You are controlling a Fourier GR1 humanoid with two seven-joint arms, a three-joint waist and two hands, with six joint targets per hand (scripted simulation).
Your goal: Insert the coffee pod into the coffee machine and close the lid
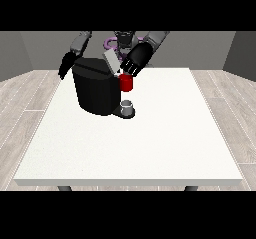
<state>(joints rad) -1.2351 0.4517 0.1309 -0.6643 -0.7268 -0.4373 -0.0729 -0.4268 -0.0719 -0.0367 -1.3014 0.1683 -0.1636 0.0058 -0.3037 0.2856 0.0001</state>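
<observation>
The black coffee machine [96, 89] stands on the table's far left part. Its grey lid [111, 61] is tilted up and open. A red thing at the machine [126, 82] sits at its front right. The hand at the view's right [137, 58] hovers just above and behind that red thing, beside the lid. The hand at the view's left [66, 66] hangs by the machine's far left side with straight fingers, holding nothing. A small grey thing [128, 106] rests on the machine's low base, below the red thing.
The white table [150, 143] stretches wide towards the camera and to the right of the machine. A purple thing [109, 44] shows behind the machine near the robot's body.
</observation>
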